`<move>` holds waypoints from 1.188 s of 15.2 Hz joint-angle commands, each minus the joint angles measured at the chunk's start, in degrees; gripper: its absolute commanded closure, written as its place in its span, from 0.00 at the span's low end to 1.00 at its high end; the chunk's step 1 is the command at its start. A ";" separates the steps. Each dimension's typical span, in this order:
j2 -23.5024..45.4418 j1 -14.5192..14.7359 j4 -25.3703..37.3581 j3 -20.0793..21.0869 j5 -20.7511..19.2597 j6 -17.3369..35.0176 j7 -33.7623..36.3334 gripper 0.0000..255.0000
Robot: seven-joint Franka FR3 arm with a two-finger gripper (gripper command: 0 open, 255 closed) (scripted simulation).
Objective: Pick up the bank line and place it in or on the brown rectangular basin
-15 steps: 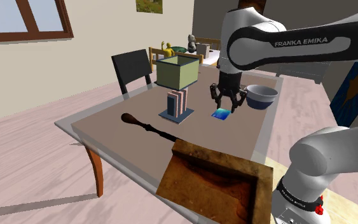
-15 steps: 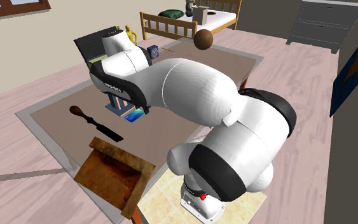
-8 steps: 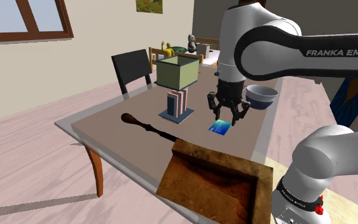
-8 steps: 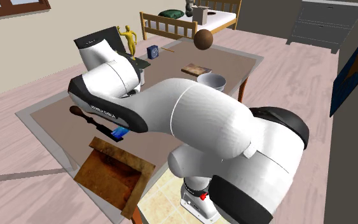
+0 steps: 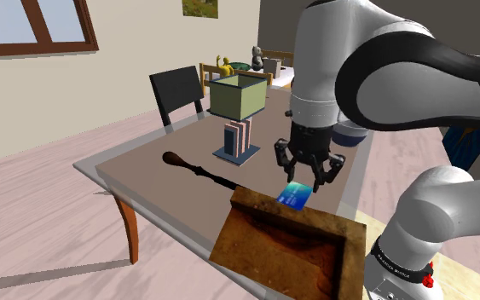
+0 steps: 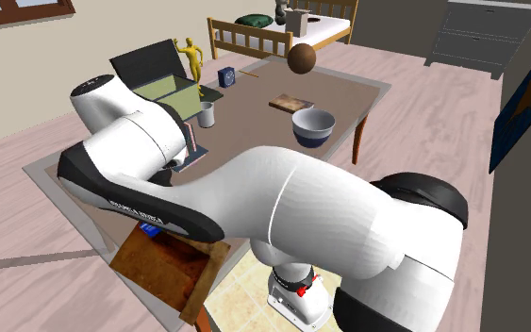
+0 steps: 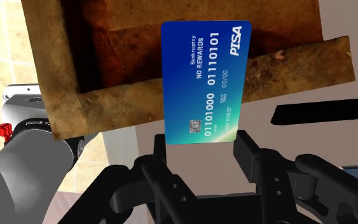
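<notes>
Table in a pale-walled room, black gripper clamped on a blue bank card, over the rim of the brown basin.

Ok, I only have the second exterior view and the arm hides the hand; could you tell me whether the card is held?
Observer: Yes, in the wrist view the jaws clasp the blue card by one short edge.
Operator: Is it over the basin?
Observer: In the shoulder view it hangs over the far rim of the brown basin.
Operator: Anything close by?
Observer: A dark-handled tool lies on the table just beyond that rim.
</notes>
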 commanded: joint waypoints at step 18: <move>-0.14 1.89 -9.91 6.38 5.50 10.06 0.99 1.00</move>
